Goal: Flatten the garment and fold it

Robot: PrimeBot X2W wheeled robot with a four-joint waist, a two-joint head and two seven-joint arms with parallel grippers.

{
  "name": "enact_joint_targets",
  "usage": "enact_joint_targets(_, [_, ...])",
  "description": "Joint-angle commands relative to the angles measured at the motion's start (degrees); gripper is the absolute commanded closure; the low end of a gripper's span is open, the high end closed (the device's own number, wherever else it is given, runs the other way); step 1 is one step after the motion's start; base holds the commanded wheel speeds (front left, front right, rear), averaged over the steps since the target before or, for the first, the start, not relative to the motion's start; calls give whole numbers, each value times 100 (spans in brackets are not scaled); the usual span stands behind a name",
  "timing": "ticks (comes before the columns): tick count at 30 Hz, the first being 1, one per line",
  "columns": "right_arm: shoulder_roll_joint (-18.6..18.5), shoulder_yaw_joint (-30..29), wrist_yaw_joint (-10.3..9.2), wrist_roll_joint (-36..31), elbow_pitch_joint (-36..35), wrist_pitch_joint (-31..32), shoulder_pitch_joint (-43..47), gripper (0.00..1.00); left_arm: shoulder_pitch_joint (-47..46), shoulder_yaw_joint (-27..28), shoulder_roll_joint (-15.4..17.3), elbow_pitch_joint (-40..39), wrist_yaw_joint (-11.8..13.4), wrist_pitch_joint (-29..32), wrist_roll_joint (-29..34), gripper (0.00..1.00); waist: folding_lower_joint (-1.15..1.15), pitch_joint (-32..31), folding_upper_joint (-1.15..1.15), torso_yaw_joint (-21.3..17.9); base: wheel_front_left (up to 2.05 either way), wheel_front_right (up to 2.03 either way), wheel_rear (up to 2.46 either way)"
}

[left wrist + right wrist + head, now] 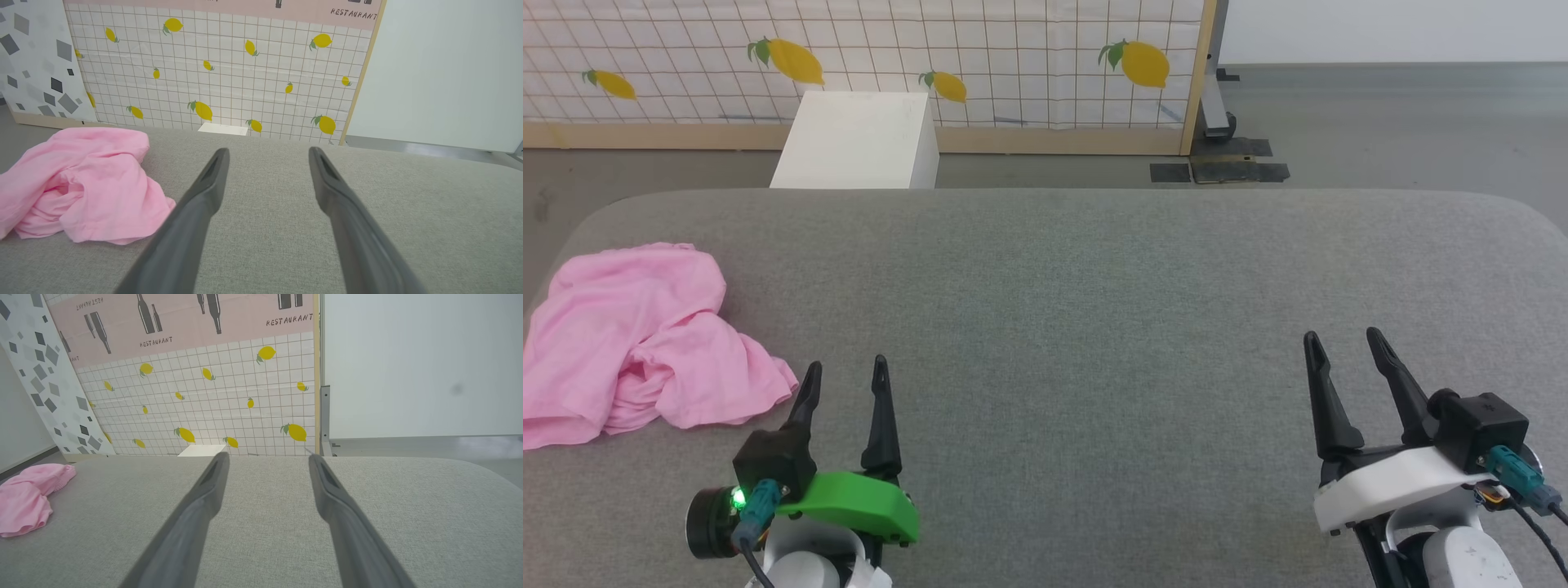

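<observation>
The garment [637, 343] is a light pink, wrinkly cloth lying crumpled in a heap at the far left of the grey padded surface [1094, 310]. It also shows in the left wrist view as the garment [81, 183] and at the left edge of the right wrist view as the garment [28, 498]. My left gripper [847, 369] hovers open just right of the heap's near corner, nothing between its fingers. Far off at the lower right, my right gripper [1343, 336] is open and empty too.
A white box [858, 139] stands on the floor behind the surface's far edge. A lemon-patterned tiled panel [931, 57] runs along the back, with a metal stand foot [1217, 122] at its right end. Bare grey floor lies beyond on the right.
</observation>
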Motion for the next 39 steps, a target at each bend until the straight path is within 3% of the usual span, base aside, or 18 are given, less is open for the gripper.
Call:
enact_joint_targets(1, [3, -6, -8, -19, -26, 12, -27, 0, 32, -11, 50, 12, 60, -27, -8, 0, 0, 6, 0, 3, 0, 0, 0])
enact_joint_targets(8, [3, -70, -8, -88, -63, 46, -4, 0, -56, -51, 63, 15, 97, -27, 42, 0, 0, 32, 0, 268, 0, 0, 0])
enact_joint_targets(26, [3, -29, -8, -138, -97, 103, -16, 0, 58, 135, 219, -126, 321, -27, 103, 0, 0, 89, 0, 2336, 0, 0, 0])
enact_joint_targets(39, [3, 11, -8, -170, -85, 83, -63, 0, 106, 162, 264, -184, 366, -27, 47, 0, 0, 116, 0, 3148, 0, 0, 0])
